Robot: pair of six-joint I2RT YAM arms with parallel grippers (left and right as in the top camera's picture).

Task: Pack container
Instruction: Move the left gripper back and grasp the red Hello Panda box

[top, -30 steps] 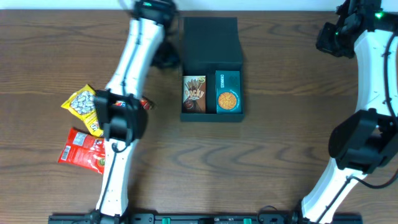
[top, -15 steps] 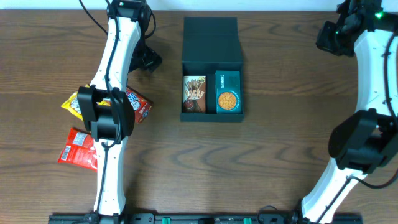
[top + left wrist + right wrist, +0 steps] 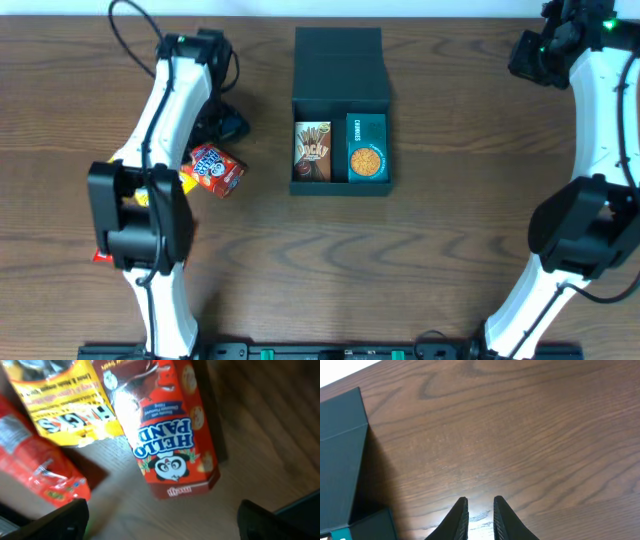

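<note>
Two packets sit in the container (image 3: pixel 340 70) at table centre: a brown Pocky box (image 3: pixel 312 151) and a teal cookie box (image 3: pixel 367 148). At nine o'clock, the left gripper (image 3: pixel 160 520) gapes wide, empty, over a red Hello Panda box (image 3: pixel 170 430). At two o'clock, the right gripper (image 3: pixel 480 517) is nearly closed, empty.

The container (image 3: pixel 338 100) is a square, shallow, dark teal-black cardboard box lying flat near the middle of the table's far edge. It is open, its hinged lid folded back flat toward that edge. Two snack packs lie side by side in its tray.
</note>
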